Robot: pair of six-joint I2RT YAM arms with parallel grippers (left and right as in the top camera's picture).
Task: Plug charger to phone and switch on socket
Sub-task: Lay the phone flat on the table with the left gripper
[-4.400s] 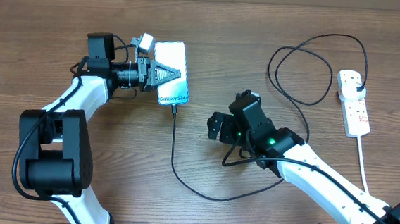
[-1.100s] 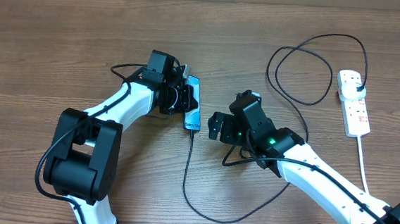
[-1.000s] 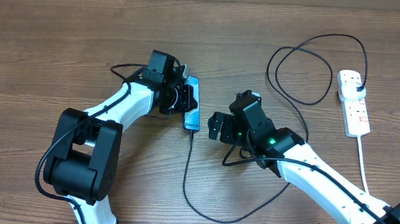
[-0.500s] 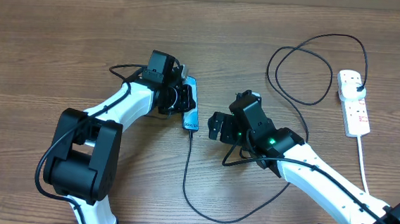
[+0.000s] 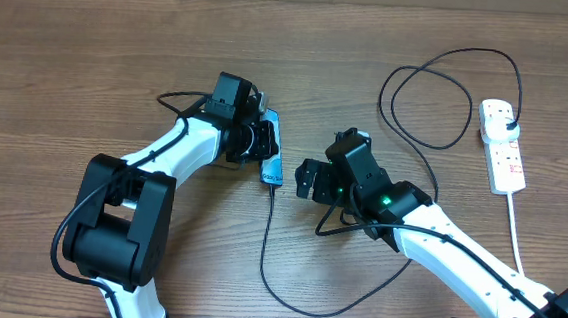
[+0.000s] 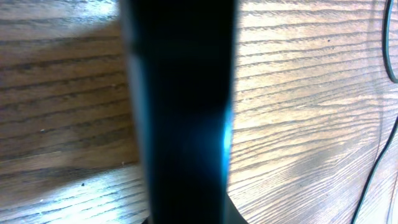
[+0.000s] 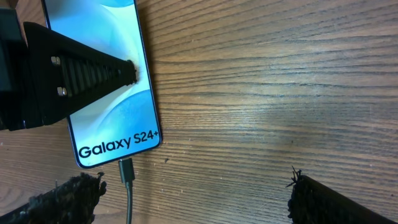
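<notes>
My left gripper [image 5: 263, 143] is shut on the phone [image 5: 273, 150] and holds it up on its long edge. In the right wrist view the phone's teal screen [image 7: 106, 118] reads "Galaxy S24+", with a left finger [image 7: 81, 74] across it. The phone's dark edge [image 6: 180, 112] runs down the middle of the left wrist view. The charger's connector tip [image 7: 126, 169] sits in the phone's bottom port. Its black cable [image 5: 264, 248] loops right and up to a white plug [image 5: 508, 121] in the white socket strip [image 5: 502, 144]. My right gripper [image 5: 303, 178] is open and empty, just right of the phone; it also shows in the right wrist view [image 7: 199, 205].
The socket's thick white cord [image 5: 516, 230] runs down the right side of the table. The black cable forms a large loop [image 5: 429, 89] at the back right and a low bend [image 5: 354, 302] in front of my right arm.
Since 4.4 s ago my left gripper has carried the phone right and turned it from flat onto its edge, the cable following. Over the last second nothing has visibly moved.
</notes>
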